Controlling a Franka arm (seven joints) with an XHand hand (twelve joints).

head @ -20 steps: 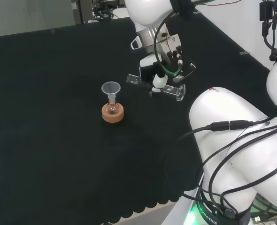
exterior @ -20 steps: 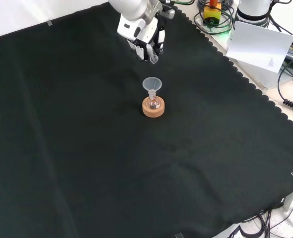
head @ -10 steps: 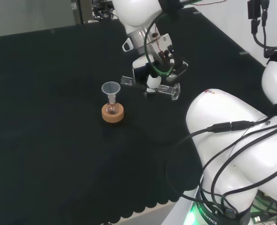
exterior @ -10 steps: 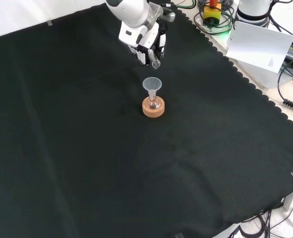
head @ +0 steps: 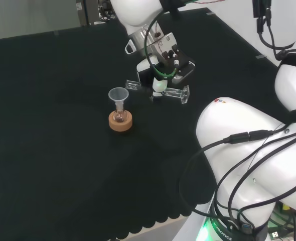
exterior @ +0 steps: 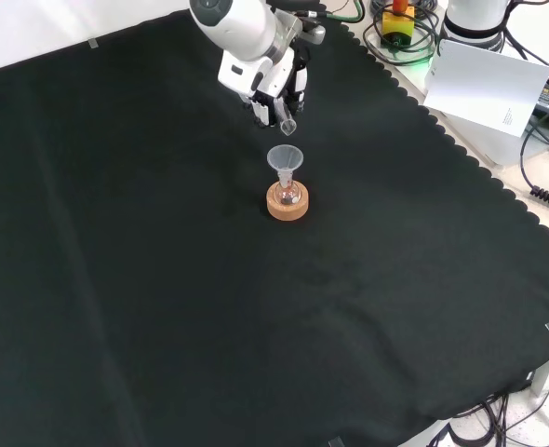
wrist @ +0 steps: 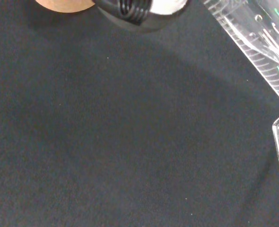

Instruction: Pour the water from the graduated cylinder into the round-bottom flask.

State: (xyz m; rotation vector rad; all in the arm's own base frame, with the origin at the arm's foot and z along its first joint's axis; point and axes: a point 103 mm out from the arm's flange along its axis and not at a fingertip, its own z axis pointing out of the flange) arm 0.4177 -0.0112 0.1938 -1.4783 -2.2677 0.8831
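A small round-bottom flask (head: pixel 119 116) stands in a cork ring (head: pixel 121 122) mid-cloth, with a clear funnel (head: pixel 118 94) in its neck. In the front view the funnel (exterior: pixel 285 158) sits above the flask (exterior: pixel 287 194) and cork ring (exterior: pixel 287 205). The hand (head: pixel 161 70) is shut on a clear graduated cylinder (head: pixel 173 93), tipped almost level, its mouth pointing at the funnel and just short of the rim. From the front, the hand (exterior: pixel 273 78) hangs beyond the funnel with the cylinder's mouth (exterior: pixel 287 125) a little above it. The wrist view has the cylinder (wrist: pixel 255 49) close up; its contents cannot be made out.
The arm's white links (head: pixel 243 135) and cables stand at the right of the head view. The cloth's scalloped edge (exterior: pixel 461 154) runs along the right of the front view, with a white box (exterior: pixel 488 86) and cables beyond it.
The hand has carried the tipped cylinder leftward in the head view, toward the funnel; its mouth now lies close to the funnel's rim. Flask and stand have not moved.
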